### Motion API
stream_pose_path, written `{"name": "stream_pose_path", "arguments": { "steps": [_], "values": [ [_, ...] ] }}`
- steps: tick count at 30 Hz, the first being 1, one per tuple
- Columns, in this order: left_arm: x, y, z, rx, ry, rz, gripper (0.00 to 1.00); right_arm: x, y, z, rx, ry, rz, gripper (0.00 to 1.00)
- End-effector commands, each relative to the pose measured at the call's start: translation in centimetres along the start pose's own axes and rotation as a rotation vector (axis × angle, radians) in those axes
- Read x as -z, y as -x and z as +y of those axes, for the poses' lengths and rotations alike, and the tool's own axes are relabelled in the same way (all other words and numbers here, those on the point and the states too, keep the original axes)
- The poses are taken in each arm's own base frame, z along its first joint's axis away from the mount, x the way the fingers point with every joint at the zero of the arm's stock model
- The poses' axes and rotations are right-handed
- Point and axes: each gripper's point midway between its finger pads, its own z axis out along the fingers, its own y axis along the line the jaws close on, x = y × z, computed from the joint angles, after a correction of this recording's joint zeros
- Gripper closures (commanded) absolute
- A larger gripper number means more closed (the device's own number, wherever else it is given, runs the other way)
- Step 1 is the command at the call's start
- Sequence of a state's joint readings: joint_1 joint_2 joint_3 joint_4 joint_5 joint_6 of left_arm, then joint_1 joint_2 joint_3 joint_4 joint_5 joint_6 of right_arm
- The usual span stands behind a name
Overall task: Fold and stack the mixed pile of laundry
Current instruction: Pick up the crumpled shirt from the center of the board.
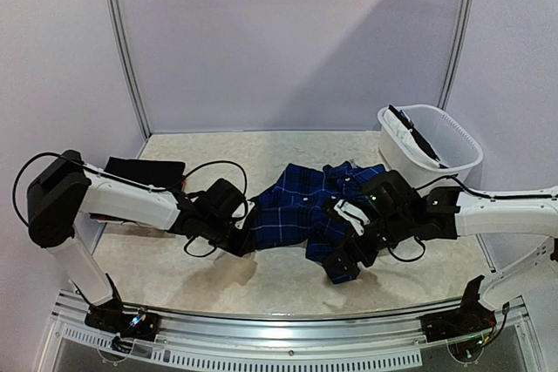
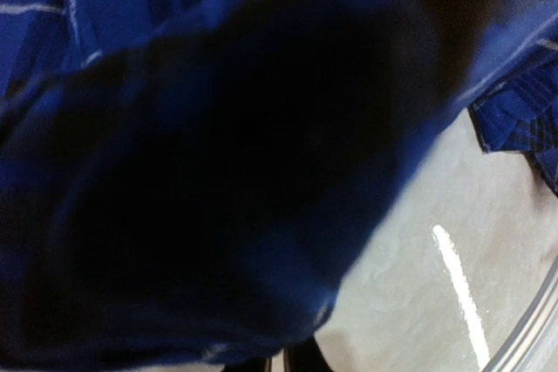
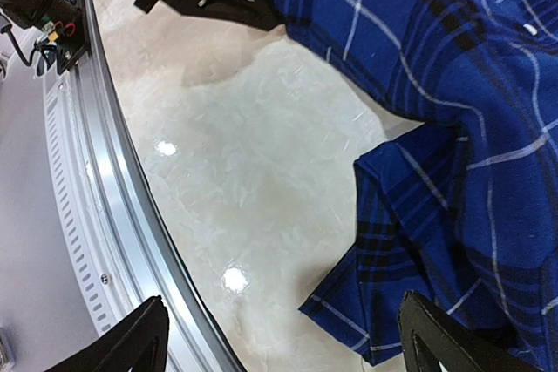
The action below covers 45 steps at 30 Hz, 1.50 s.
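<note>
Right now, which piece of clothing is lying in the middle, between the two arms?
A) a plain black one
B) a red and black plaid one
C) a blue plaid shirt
C: the blue plaid shirt lies spread in the middle, while the black garment sits flat, off to the left.

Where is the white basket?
In the overhead view, the white basket sits at the far right corner of the table, beyond the right arm and to the right of the blue plaid shirt.
</note>
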State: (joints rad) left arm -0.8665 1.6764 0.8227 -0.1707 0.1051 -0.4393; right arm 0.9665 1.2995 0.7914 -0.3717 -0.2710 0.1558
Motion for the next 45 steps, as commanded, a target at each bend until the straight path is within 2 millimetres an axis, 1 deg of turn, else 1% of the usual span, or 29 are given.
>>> {"name": "stream_pose_path", "arguments": {
  "steps": [1, 4, 10, 14, 17, 22, 25, 29, 34, 38, 40, 42, 44, 45],
  "values": [
    [-0.2, 1.7, 0.2, 0.000, 0.010, -0.032, 1.00, -0.9, -0.6, 0.4, 0.005, 0.006, 0.033, 0.08],
    [0.8, 2.0, -0.1, 0.026, 0.007, -0.046, 1.00, -1.2, -1.0, 0.0, 0.019, -0.011, 0.051, 0.09],
    [3.7, 2.3, -0.1, 0.101, 0.030, -0.051, 1.00, -1.8, -2.1, -0.6, 0.045, -0.028, 0.085, 0.12],
    [4.9, 2.4, -0.3, 0.143, 0.024, -0.054, 1.00, -2.6, -3.1, -1.0, 0.060, -0.032, 0.118, 0.15],
    [5.5, 2.7, -0.5, 0.161, 0.024, -0.060, 1.00, -3.1, -3.1, -1.1, 0.066, -0.032, 0.122, 0.16],
    [5.9, 3.3, -0.7, 0.170, 0.031, -0.057, 1.00, -4.1, -3.5, -1.8, 0.059, -0.064, 0.154, 0.16],
    [6.0, 3.3, -0.7, 0.172, 0.033, -0.049, 1.00, -4.6, -3.3, -3.4, 0.062, -0.167, 0.159, 0.14],
    [6.4, 3.3, -0.7, 0.175, 0.038, -0.049, 1.00, -5.0, -3.5, -5.2, 0.042, -0.263, 0.172, 0.14],
    [6.7, 2.9, -0.5, 0.184, 0.045, -0.043, 1.00, -5.1, -4.3, -8.5, -0.018, -0.452, 0.206, 0.14],
    [6.8, 2.6, -0.4, 0.192, 0.047, -0.039, 1.00, -5.8, -5.6, -9.2, -0.082, -0.491, 0.252, 0.15],
    [6.9, 2.6, -0.4, 0.194, 0.047, -0.038, 1.00, -6.5, -6.5, -9.4, -0.105, -0.496, 0.277, 0.17],
    [6.9, 2.6, -0.4, 0.193, 0.049, -0.035, 1.00, -6.8, -6.9, -9.7, -0.117, -0.501, 0.289, 0.21],
    [7.0, 2.6, -0.4, 0.193, 0.049, -0.035, 1.00, -7.0, -7.1, -9.7, -0.122, -0.500, 0.296, 0.28],
    [7.1, 2.6, -0.4, 0.192, 0.049, -0.035, 1.00, -7.0, -7.2, -9.7, -0.124, -0.500, 0.298, 0.33]
  ]
}}
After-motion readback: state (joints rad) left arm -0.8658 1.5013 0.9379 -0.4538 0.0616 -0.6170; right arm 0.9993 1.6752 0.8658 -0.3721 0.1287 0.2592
